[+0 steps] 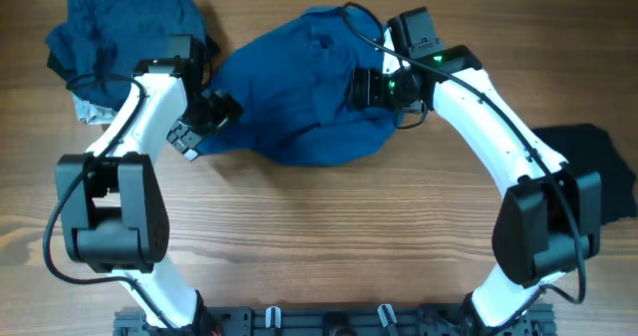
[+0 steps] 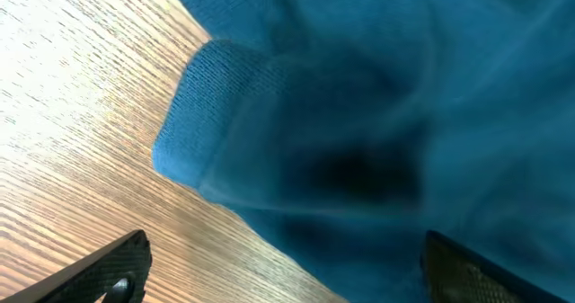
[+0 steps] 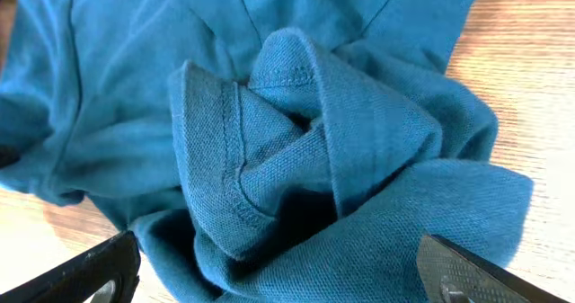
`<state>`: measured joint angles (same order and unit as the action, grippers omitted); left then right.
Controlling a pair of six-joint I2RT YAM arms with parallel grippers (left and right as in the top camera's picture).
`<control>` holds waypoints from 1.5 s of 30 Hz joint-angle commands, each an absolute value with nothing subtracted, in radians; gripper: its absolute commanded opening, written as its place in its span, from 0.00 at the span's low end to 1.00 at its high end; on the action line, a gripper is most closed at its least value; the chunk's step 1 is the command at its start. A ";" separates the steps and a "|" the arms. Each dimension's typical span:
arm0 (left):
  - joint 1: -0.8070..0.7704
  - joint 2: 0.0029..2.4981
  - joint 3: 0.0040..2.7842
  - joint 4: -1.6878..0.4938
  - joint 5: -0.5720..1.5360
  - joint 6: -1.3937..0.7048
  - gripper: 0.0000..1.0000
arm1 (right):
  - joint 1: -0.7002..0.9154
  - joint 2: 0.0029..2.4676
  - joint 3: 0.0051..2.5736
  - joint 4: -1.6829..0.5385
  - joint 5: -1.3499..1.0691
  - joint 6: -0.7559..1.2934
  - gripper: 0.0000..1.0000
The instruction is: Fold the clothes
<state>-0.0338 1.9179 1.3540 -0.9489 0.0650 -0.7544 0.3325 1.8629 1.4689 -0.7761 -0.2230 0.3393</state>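
Right, from overhead the blue shirt [image 1: 299, 87] lies as a crumpled mound on the table [image 1: 319, 246], with no fold in it that I can make out. My left gripper [image 1: 189, 137] sits at the shirt's left edge and my right gripper [image 1: 361, 89] over its right half. Beyond the shirt's left side is a loose heap of navy clothes [image 1: 130, 32], with a pale grey-white one [image 1: 88, 110] poking out beneath it. Well off to the shirt's right lies a black garment [image 1: 598, 162]; it looks flatter, though I cannot tell whether it is folded. On the left wrist view my fingers [image 2: 117, 262] stand wide apart with nothing pinched, and the shirt's ribbed cuff [image 2: 202, 114] is just ahead on the wood. On the right wrist view the jaws are likewise spread wide and empty, with a twisted bunch [image 3: 305, 141] of the shirt directly ahead. I judge the task barely begun: the shirt needs spreading flat before any fold, and the heap waits.
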 commanded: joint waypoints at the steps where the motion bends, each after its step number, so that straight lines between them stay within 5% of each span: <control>1: 0.004 1.967 1.345 -0.950 0.062 -0.767 0.94 | 0.364 1.898 1.481 -0.771 -0.190 0.290 1.00; 5: 0.012 1.982 1.345 -0.935 0.063 -0.767 0.94 | 0.403 1.924 1.481 -0.773 -0.156 0.290 0.88; 14: 0.012 2.012 1.345 -0.893 0.063 -0.767 0.88 | 0.510 1.940 1.481 -0.814 0.027 0.300 0.85; 19: 0.012 2.052 1.345 -0.894 0.063 -0.762 0.76 | 0.518 1.940 1.481 -0.838 0.113 0.352 0.49; 22: 0.012 2.052 1.345 -0.894 0.062 -0.755 0.54 | 0.516 1.940 1.481 -0.852 0.166 0.401 0.33; 26: 0.012 2.052 1.345 -0.901 0.062 -0.747 0.13 | 0.499 1.939 1.487 -0.901 0.270 0.424 0.13; 28: 0.012 2.052 1.345 -0.902 0.062 -0.747 0.04 | 0.483 1.937 1.487 -0.929 0.303 0.431 0.05; 43: 0.007 1.871 1.345 -0.966 0.137 -0.709 0.04 | 0.305 1.634 1.487 -1.122 0.318 0.517 0.04; 45: 0.007 1.843 1.345 -0.970 0.137 -0.703 0.04 | 0.268 1.629 1.486 -1.201 0.315 0.525 0.10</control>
<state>0.0086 1.9118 1.3491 -0.9634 0.1295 -0.7307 0.3187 1.6463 1.4708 -1.1332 0.2813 0.4908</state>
